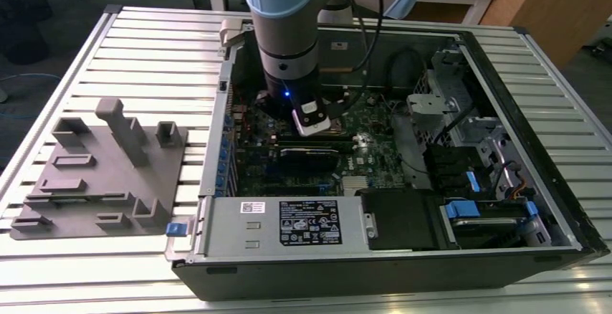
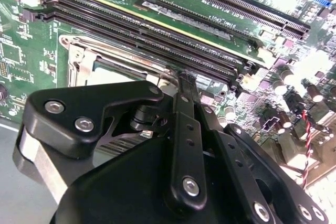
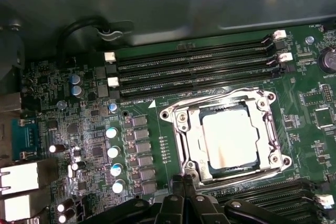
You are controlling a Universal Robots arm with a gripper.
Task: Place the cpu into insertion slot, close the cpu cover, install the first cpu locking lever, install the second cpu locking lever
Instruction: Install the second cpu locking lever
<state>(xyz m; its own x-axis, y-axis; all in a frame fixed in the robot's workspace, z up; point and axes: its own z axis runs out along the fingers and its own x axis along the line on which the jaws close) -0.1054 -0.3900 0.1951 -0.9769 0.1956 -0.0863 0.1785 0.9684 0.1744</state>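
**Already seated: chip in the socket, cover down**

Already the cpu (image 3: 229, 136) lies flat inside the insertion slot (image 3: 173, 115), its pale metal top showing through the window of the cpu cover (image 3: 191, 140), which seems to lie shut around it. So the first two steps look done. Whether either locking lever is latched cannot be told. The gripper (image 3: 182, 181) hangs just over the socket's near edge, deep in the open computer case (image 1: 535, 142) in the exterior view. Its fingers (image 2: 185, 85) come together to a narrow tip and hold nothing.
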